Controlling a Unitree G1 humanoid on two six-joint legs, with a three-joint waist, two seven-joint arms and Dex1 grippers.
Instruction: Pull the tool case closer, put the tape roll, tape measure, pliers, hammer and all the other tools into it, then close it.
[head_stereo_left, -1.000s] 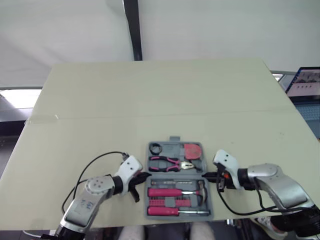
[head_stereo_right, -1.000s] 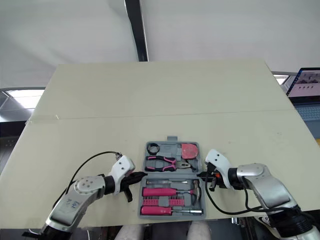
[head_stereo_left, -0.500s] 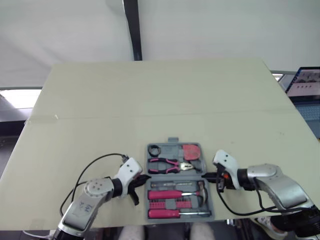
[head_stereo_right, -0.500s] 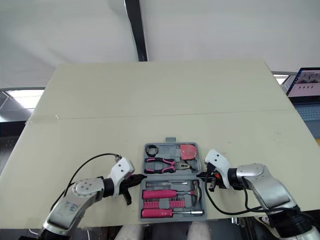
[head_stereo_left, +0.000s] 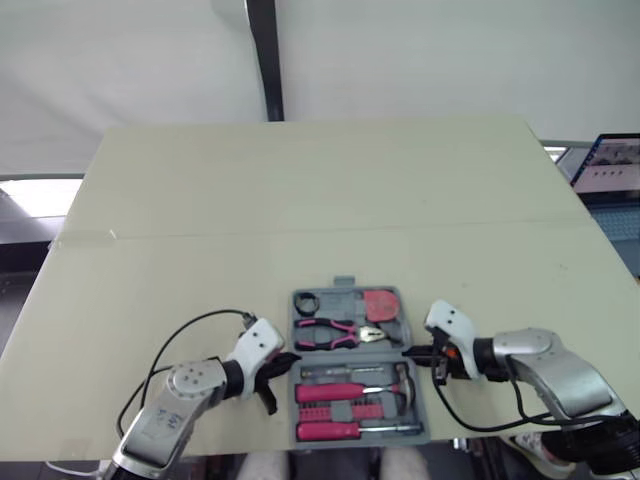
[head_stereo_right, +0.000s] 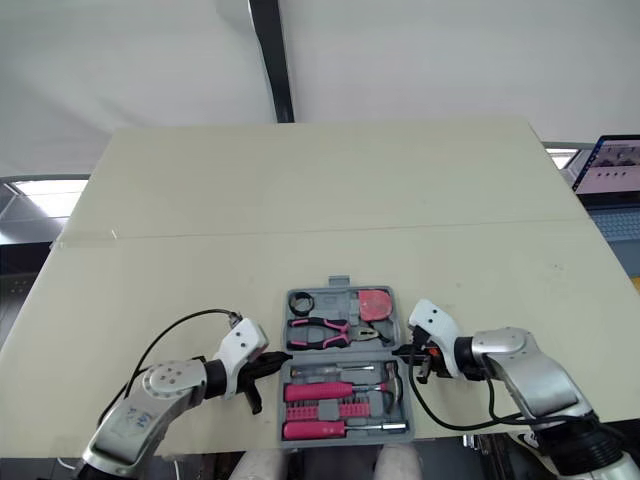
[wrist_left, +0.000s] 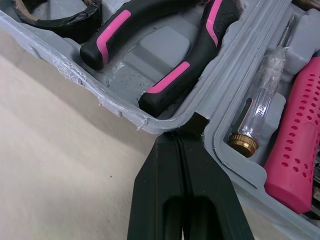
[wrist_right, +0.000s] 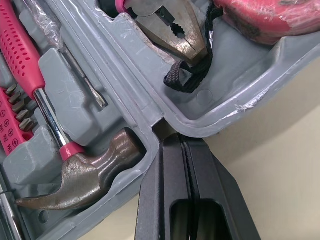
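Over on my left, the left gripper (head_stereo_left: 280, 361) lies low on the table (head_stereo_left: 300, 190). Its two black fingers (wrist_left: 160, 180) are pressed flat together, clenched on nothing, and a black cable (head_stereo_left: 190, 325) loops off its wrist. I see the tips touching the left wall of the tool case (head_stereo_left: 345, 282), right at the fold between its two halves. That case lies open and flat near the front edge of the table, between my two arms. Reading across the far half, I've got the tape roll (head_stereo_left: 307, 300) in the left corner, then the pliers (head_stereo_left: 335, 333) lying crosswise with pink-and-black handles, then the pink tape measure (head_stereo_left: 383, 303) in the right corner. The near half holds a clear-bodied tester (wrist_left: 261, 102) along the fold and the hammer (wrist_right: 92, 172), its head toward the right wall. A row of bits (head_stereo_left: 345, 411) sits below that, and a pink-handled screwdriver (head_stereo_left: 330, 430) lies nearest me. Moving on, the right gripper (head_stereo_left: 414, 352) mirrors the other one, both fingers closed tight together and gripping nothing, tips against the right wall at the same fold. Far out beyond the right edge of the table, a laptop (head_stereo_left: 612, 170) sits with its screen lit.
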